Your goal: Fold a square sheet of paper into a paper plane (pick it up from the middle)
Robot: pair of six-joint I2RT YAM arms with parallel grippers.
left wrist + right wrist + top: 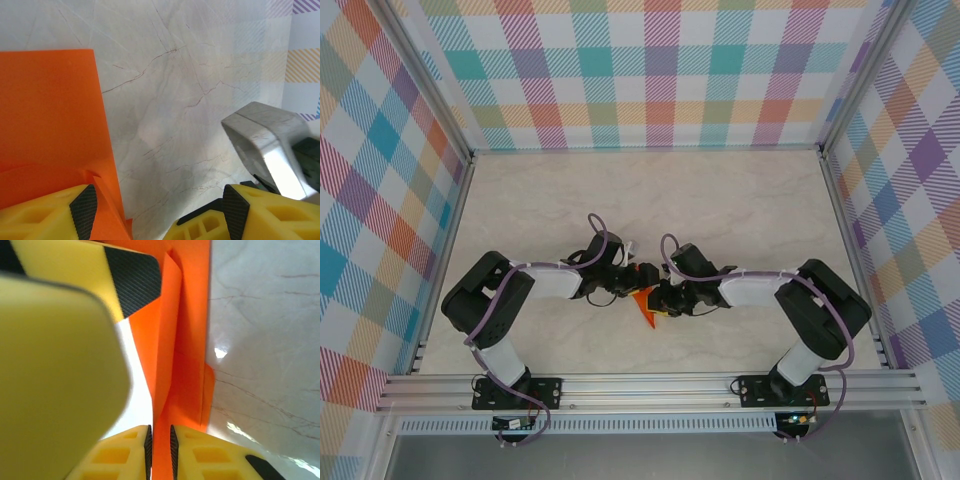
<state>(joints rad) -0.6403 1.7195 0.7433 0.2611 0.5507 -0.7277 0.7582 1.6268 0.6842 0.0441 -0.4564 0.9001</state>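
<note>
The orange sheet of paper (645, 304) is folded into layered flaps and lies on the table, its pointed end toward the arms. In the right wrist view the paper (185, 340) runs up from between narrow jaws. My right gripper (161, 450) is slightly open at its folded strip. The left gripper (160, 205) stands open over bare table, and the paper (50, 115) lies beside and under its left finger (84, 210). Seen from above, the left gripper (636, 272) and the right gripper (660, 298) meet at the paper. The grippers hide much of its outline.
The marble-patterned table (740, 210) stretches out behind the arms. Checked walls (650, 70) close in three sides, with a metal rail (650, 385) along the near edge. A silver part of the right arm (270, 145) sits close to my left gripper's right finger.
</note>
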